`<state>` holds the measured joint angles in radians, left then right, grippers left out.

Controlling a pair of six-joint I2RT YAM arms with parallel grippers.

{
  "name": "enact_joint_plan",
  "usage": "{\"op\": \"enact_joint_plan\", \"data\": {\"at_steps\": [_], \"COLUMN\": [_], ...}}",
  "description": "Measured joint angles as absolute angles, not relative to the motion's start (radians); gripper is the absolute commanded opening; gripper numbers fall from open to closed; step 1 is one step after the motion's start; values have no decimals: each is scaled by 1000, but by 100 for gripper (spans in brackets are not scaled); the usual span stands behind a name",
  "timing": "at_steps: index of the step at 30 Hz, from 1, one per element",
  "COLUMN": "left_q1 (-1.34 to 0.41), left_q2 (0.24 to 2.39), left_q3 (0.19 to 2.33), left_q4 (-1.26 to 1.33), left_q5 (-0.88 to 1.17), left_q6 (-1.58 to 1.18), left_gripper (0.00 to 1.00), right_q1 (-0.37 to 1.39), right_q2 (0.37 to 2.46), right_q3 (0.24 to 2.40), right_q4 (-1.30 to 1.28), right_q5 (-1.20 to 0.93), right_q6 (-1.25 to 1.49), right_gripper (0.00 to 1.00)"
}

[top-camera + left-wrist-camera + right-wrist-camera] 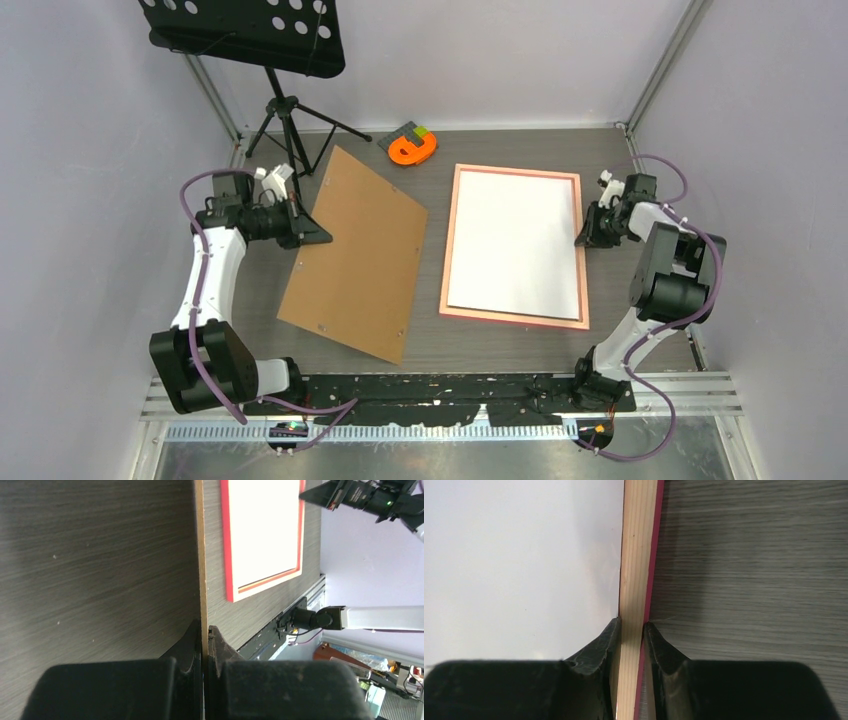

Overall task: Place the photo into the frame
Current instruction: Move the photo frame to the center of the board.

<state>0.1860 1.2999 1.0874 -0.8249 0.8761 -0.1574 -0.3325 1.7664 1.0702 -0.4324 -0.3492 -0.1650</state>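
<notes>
Two lilac walls (70,200) flank woodgrain table (480,348) holding frame (512,319).

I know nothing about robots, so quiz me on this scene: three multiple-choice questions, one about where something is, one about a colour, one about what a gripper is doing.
1. The brown board lies:
A. on top of the frame
B. under the frame
C. beside the frame, to its left in the overhead view

2. The frame's border is:
A. salmon-pink
B. blue
C. black

3. The right gripper is:
A. hanging wide open in the air
B. clamped on the frame's edge
C. holding the brown board

Answers:
1 C, the overhead view shows board and frame side by side with a gap between them.
2 A, a narrow pink band runs all round.
3 B, its wrist view shows a finger on either side of the frame's edge.
</notes>
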Motion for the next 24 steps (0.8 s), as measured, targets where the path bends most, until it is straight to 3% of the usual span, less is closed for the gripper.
{"op": "enact_joint_plan", "data": {"at_steps": [11, 24], "left_q1": [186, 148], "left_q2": [1232, 1213], "left_q3": [1088, 1010], "left_q4": [-656, -243], "left_q5": [925, 1005], "left_q6": [-311, -807], "left_gripper": [0, 0], "right_q1": [-195, -51], "right_q2": [1731, 1689], "right_q3": [1027, 983], "right_q4": [-426, -417], "right_q5": [-335, -316], "right_q6": [-104, -6], "right_gripper": [6, 6]}}
